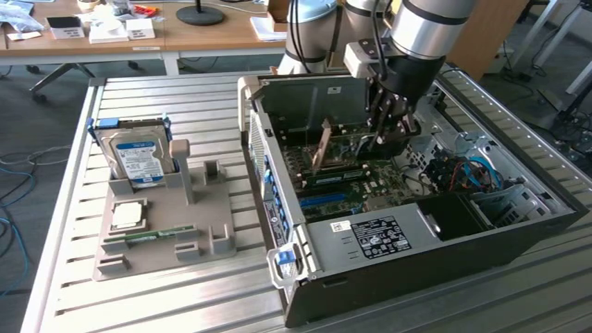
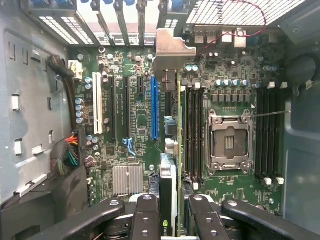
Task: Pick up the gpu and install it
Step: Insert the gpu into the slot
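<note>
**Claw [image 1: 387, 142] clamped on the gpu [image 1: 322, 149] inside the open computer case [image 1: 416, 260].**

In the exterior view the arm reaches down into the case. The gpu stands on edge above the motherboard [image 1: 370, 198], with its brownish face showing at 9 o'clock from the claw. In the wrist view the claw [image 2: 173, 202] grips the gpu [image 2: 169, 177] from both sides. The card runs edge-on between the blue slot [image 2: 154, 107] and the memory slots [image 2: 195, 135], and its metal bracket [image 2: 172, 50] lies toward the rear slot openings. Whether the card is seated cannot be told. On the tabletop [image 1: 74, 291], at 9 o'clock from the case, a grey fixture [image 1: 152, 260] carries a hard drive [image 1: 137, 158] and a memory stick [image 1: 148, 234].
</note>
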